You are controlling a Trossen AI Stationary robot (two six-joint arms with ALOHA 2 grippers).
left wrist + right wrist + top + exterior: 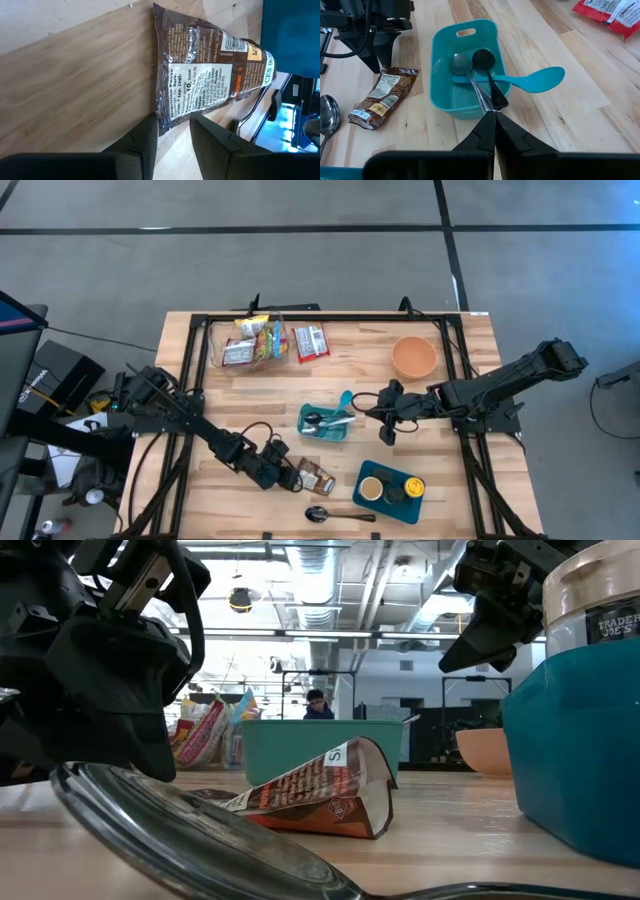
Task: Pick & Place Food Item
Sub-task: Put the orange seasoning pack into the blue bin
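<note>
Brown crinkled foil packet [200, 70] — white nutrition label, flat on wood

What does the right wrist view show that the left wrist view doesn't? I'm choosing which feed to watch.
Right wrist only: a teal bin holding spoons, a red packet and the shut right gripper.
Left wrist only: the nutrition label up close, with the left gripper at the pouch's edge.
Both: the brown pouch lying on the table.
</note>
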